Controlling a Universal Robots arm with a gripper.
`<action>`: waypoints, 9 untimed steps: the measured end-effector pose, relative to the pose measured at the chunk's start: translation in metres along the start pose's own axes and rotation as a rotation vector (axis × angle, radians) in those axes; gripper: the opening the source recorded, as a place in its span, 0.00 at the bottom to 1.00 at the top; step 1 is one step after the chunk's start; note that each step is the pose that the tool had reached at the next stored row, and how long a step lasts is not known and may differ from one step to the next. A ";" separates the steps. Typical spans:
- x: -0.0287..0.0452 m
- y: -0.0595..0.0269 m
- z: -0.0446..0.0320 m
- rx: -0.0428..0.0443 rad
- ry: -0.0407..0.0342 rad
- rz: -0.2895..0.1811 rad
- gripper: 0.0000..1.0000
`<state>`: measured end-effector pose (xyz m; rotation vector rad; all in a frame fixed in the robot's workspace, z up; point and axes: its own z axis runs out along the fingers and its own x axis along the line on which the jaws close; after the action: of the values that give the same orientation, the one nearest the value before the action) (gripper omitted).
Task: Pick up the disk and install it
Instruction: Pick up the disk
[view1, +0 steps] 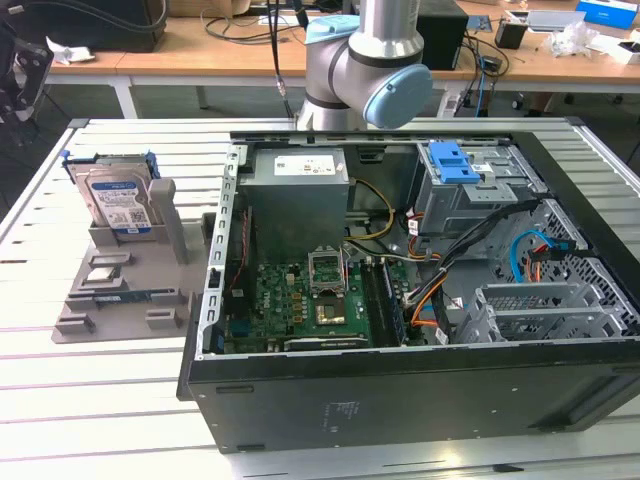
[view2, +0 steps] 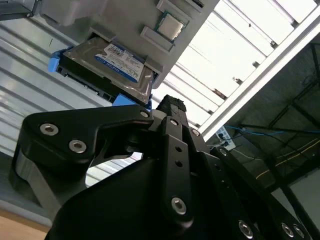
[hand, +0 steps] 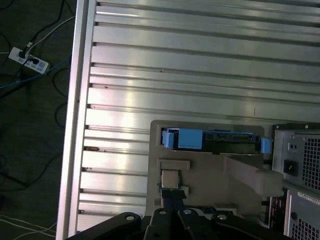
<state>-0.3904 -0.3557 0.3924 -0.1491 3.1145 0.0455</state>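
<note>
With the fingers (view2: 170, 106) pressed together, empty, near the upright disk (view1: 118, 205) in its holder (view1: 130, 290), they'd best spread and descend squarely over its top edge.

Black computer case (view1: 400, 400) on its side on a slatted metal table (view1: 100, 400), side panel off. Holds a green motherboard (view1: 290, 305) with a bare processor socket (view1: 330, 267), and a grey power supply box (view1: 298, 205) just beyond it. Towards the exterior view's right, a grey metal cage (view1: 480, 200) with a blue plastic latch (view1: 452, 160) on top; orange wires (view1: 425, 300) and a blue cable (view1: 520, 255) nearby. Beside the case, at the exterior view's left, a grey plastic holder (view1: 172, 230). Carries a small square chip (hand: 170, 178) in one recess, in the first wrist view. Wooden desks (view1: 200, 62) behind the table. White power strip (hand: 29, 61) on the dark floor.
</note>
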 end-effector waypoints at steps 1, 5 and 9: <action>0.0000 0.0000 0.0000 -0.0003 0.0004 -0.012 0.11; 0.0000 0.0000 0.0000 -0.0015 0.0016 -0.058 0.11; 0.0000 0.0000 0.0000 -0.0024 0.0027 -0.097 0.11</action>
<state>-0.3904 -0.3557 0.3923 -0.2996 3.1050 0.0472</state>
